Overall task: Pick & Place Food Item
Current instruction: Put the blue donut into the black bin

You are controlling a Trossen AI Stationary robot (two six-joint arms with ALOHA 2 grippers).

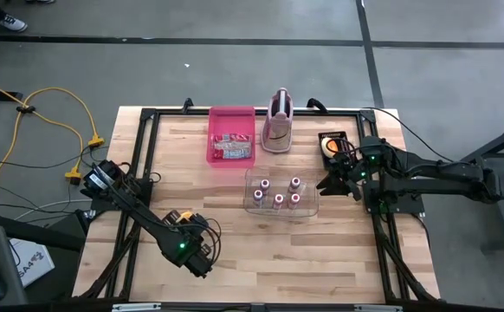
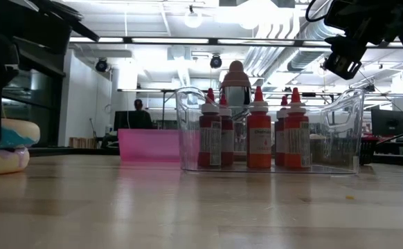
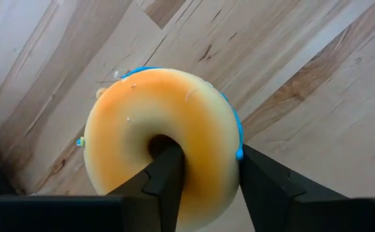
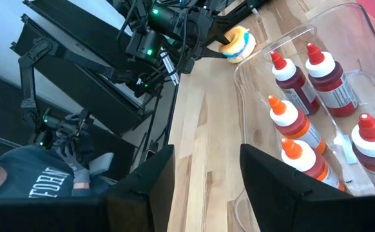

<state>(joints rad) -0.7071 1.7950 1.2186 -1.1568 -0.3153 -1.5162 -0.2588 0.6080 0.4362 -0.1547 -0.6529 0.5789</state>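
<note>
L gripper (image 3: 203, 174) low at table's (image 1: 235, 243) front-left, jaws clamped on donut (image 3: 165, 135): one finger thru hole, other outside rim; donut sits on wood. R gripper (image 4: 203, 180) idle w/ jaws apart, nothing held, above clear bin (image 1: 281, 192) of sauce bottles (image 4: 294, 84).

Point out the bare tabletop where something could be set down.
Free: the front strip between the left hand with its donut and the clear bottle bin; also the left side beside the pink tray. Crowded: the back, where tray, shoe and right hand cluster.
</note>
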